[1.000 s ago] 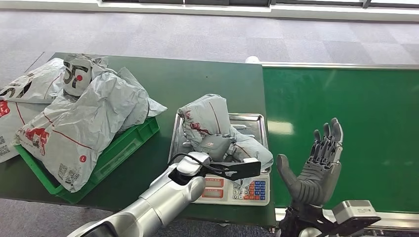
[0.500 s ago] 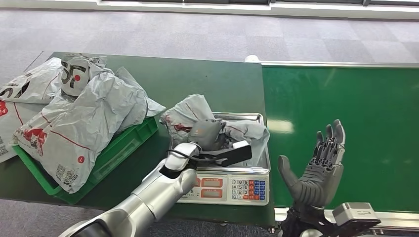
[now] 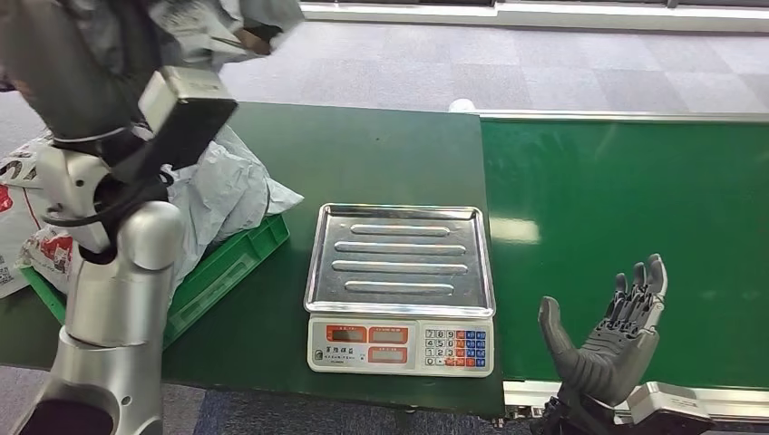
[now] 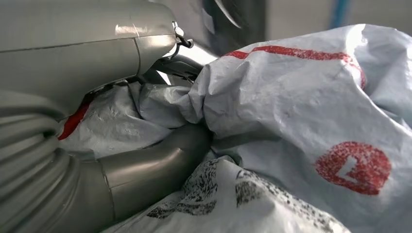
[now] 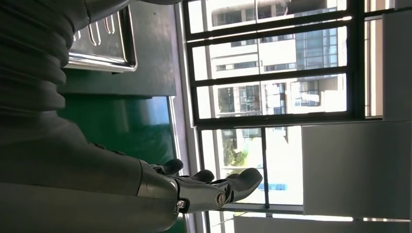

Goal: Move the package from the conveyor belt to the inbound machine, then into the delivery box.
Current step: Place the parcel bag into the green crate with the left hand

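The grey package point(image 3: 222, 23) with red print is high up at the far left, blurred, over the green delivery box point(image 3: 231, 261). My left hand point(image 3: 86, 63) grips it with the arm raised steeply. In the left wrist view the thumb and fingers of the left hand point(image 4: 121, 170) clamp the crumpled package point(image 4: 311, 107). The scale's steel tray point(image 3: 399, 258) of the inbound machine is bare. My right hand point(image 3: 606, 337) is held open, palm up, over the near edge of the conveyor belt point(image 3: 626, 199); the right wrist view shows the right hand point(image 5: 199, 191) with its fingers spread.
Several grey packages point(image 3: 218, 186) are heaped in the green box and spill to its left. The scale's keypad point(image 3: 458, 349) faces me at the table's front edge. Beyond the dark green table point(image 3: 381, 154) lies grey carpet.
My left arm has lifted the package off the scale tray and swung it up and to the left, above the green box. The right hand has sunk a little.
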Motion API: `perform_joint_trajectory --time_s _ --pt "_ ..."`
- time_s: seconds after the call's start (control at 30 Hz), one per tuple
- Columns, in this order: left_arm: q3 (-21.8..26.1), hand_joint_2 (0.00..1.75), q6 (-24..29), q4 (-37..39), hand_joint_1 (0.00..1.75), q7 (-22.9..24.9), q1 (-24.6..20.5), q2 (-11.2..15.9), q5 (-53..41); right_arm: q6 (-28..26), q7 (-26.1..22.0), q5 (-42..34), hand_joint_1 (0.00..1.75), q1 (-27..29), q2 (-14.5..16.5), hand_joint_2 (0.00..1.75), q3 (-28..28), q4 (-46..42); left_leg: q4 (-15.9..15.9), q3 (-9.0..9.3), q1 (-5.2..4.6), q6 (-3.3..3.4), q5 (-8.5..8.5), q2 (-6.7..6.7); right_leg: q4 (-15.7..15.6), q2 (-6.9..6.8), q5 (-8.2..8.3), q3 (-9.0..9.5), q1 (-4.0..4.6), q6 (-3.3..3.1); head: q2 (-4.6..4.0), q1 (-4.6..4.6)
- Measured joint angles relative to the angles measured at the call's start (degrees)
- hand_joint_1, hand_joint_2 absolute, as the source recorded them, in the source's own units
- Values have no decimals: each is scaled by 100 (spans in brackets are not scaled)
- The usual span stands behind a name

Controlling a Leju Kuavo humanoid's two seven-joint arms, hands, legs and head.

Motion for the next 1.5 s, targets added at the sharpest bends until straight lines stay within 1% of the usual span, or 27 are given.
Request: perform_joint_trajectory --time_s 0.1,0.2,0.33,0.4,0.43,0.5,0.53,0.6,0.67,0.73,0.8,0.87,0.9,0.93,1.0,1.07,1.13,1.2,1.27,1.3,1.33,1.37,1.5 --pt "589 175 -51 217 175 29 -5 391 39 -12 -4 -114 0 28 -136 175 5 14 -1 2 3 -10 9 0 1 -1 3 0 2 -4 0 0" --pt "982 175 51 565 175 -85 47 624 95 -16 -7 -154 0 29 -223 175 11 25 0 -1 5 -16 17 -1 3 -1 13 -5 3 -14 0 0" --pt "1183 175 77 755 175 -72 78 758 64 -18 -7 -157 0 27 -278 175 29 31 1 -6 4 -16 18 -5 3 -4 15 -4 2 -13 0 0" --pt "1232 175 -16 800 175 21 81 797 20 -18 -7 -162 0 26 -295 175 45 43 2 -8 4 -15 17 -4 3 -3 15 -6 2 -13 0 0" --pt "1248 175 -164 833 175 143 83 819 -32 -18 -7 -171 0 24 -304 175 53 50 2 -8 3 -14 17 -4 2 -3 15 -6 2 -13 0 0" --pt "1264 175 -621 1056 175 554 77 925 -307 1 -7 -202 0 7 -324 175 79 68 1 -7 2 -14 15 -4 2 -3 14 -5 1 -13 0 0" --pt "1265 175 -821 1333 175 789 63 1016 -561 26 -7 -213 0 -13 -334 175 98 80 -1 -2 2 -14 14 -1 2 0 13 -5 1 -14 0 0" --pt "1261 175 -1030 2222 175 1108 31 1234 -1148 89 -7 -206 0 -61 -346 175 133 112 -6 11 0 -19 16 15 2 17 15 -8 1 -21 0 -1" --pt "1258 175 -1267 3268 175 1155 6 1388 -1558 120 -6 -158 0 -84 -347 175 148 142 -9 15 1 -31 24 34 3 34 22 -15 9 -31 0 -1" --pt "1254 175 -1823 4244 175 1022 -51 1444 -1680 102 -6 -105 0 -82 -347 175 150 170 -9 10 4 -39 30 37 5 36 26 -21 18 -38 0 -1" --pt "1264 175 -2766 5039 175 724 -164 1446 -1486 50 -7 -79 0 -69 -347 175 151 192 -9 7 6 -41 31 35 6 35 28 -22 21 -40 0 -1" --pt "1301 175 -3836 5592 175 431 -337 1411 -1186 6 -7 -83 0 -52 -347 175 151 209 -9 5 7 -40 31 31 6 32 28 -19 19 -40 0 -1" --pt "1322 175 -4220 5798 175 359 -428 1387 -1102 -3 -7 -88 0 -46 -347 175 151 219 -9 6 7 -39 30 29 6 31 28 -18 17 -40 0 -1" --pt "1336 175 -4467 5966 173 328 -508 1360 -1062 -7 -7 -92 0 -44 -347 175 151 229 -9 7 7 -38 29 27 6 29 27 -16 14 -39 0 -1" --pt "1351 175 -4624 6200 86 318 -627 1309 -1041 -10 -2 -86 0 -40 -346 175 150 244 -10 9 7 -37 28 18 6 19 24 -11 10 -36 0 0" --pt "1356 175 -4455 6335 0 424 -693 1253 -1052 -15 22 -35 0 -24 -344 175 150 248 -9 9 7 -36 29 3 6 5 21 -6 8 -32 0 0" --pt "1363 175 -3888 6390 0 626 -698 1192 -1053 -19 68 75 0 24 -327 175 150 238 -9 9 7 -35 30 -6 5 -5 21 -4 7 -31 0 0" --pt "1425 175 -2996 6334 0 614 -636 1122 -858 -20 127 204 0 111 -296 175 146 187 -8 5 7 -33 32 -7 5 -6 22 -6 7 -31 0 0" --pt "1578 175 -2116 6076 0 246 -499 1030 -315 -22 172 313 0 222 -256 175 129 94 -8 2 6 -32 33 -6 5 -5 24 -9 7 -30 0 0" --pt "1672 175 -1835 5878 0 43 -415 981 -12 -25 180 352 0 279 -235 175 116 49 -8 2 6 -32 33 -6 5 -5 24 -9 7 -30 0 0" --pt "1761 175 -1637 5665 0 -128 -331 927 266 -27 186 382 0 329 -216 175 103 6 -8 1 6 -32 33 -5 5 -4 24 -9 7 -30 0 0" --pt "1832 175 -1555 5473 0 -221 -259 881 434 -28 189 399 0 368 -202 175 92 -27 -8 0 6 -32 33 -5 5 -3 24 -11 7 -30 0 0" --pt "2004 175 -1374 4887 0 -439 -10 762 838 -29 197 420 0 468 -153 175 65 -115 -8 -3 6 -34 31 9 5 12 25 -22 8 -29 0 0"
